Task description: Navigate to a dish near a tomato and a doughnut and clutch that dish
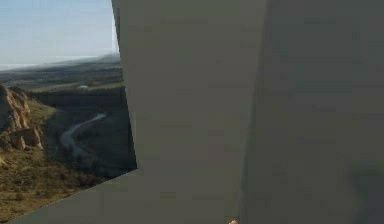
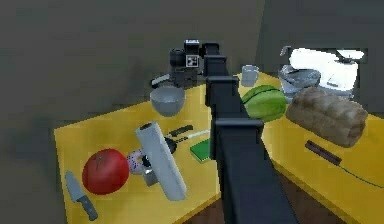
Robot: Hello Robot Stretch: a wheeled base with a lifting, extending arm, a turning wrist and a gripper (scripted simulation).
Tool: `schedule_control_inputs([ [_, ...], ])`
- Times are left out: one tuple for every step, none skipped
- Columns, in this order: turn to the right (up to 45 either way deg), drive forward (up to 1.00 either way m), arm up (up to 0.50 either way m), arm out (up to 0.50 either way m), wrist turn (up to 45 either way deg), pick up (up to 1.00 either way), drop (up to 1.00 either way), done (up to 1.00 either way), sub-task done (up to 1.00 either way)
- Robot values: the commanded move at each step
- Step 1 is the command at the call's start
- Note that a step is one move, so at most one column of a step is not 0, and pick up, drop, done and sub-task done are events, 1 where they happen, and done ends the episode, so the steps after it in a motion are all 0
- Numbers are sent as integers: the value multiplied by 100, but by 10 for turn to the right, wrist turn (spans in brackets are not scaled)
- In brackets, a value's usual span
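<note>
**Item 1, nearest table edge.** A knife (image 2: 80,195) is lying on the yellow table (image 2: 70,135) beside a red tomato (image 2: 104,172). A small pinkish blob (image 2: 135,162), possibly the doughnut, is sitting against the tomato. A pale grey cylinder (image 2: 162,160) is lying next to it.

**Item 2, mid-table.** The arm (image 2: 235,150) is spanning the tabletop, with a flat green piece (image 2: 201,150) on one side of it. A rounded green vegetable (image 2: 265,102) and a brown loaf (image 2: 325,115) are sitting on the other.

**Item 3, farther out.** The grey dish (image 2: 168,98), bowl-shaped, is standing beyond the tomato. The gripper (image 2: 165,80) is hanging at its far rim. Whether the fingers are grasping the dish or nothing cannot be told, nor whether they are touching it.

**Item 4, farthest.** A mug (image 2: 249,75) and a white appliance (image 2: 320,65) are standing by the wall.

**Item 5, ahead.** A grey wall (image 1: 250,100) is standing close in front, with a window (image 1: 50,90) showing hills.

**Step in hand.** The driving is looking done and the grasp itself is under way. The next move is likely calling for a secure hold on the rim, then a straight lift clear of the table.
</note>
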Motion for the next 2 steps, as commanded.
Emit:
schedule_control_inputs([
  [0, 0, -12, 0, 0, 0, 0, 0, 0],
  [0, 0, 0, 0, 0, 100, 0, 0, 0],
])
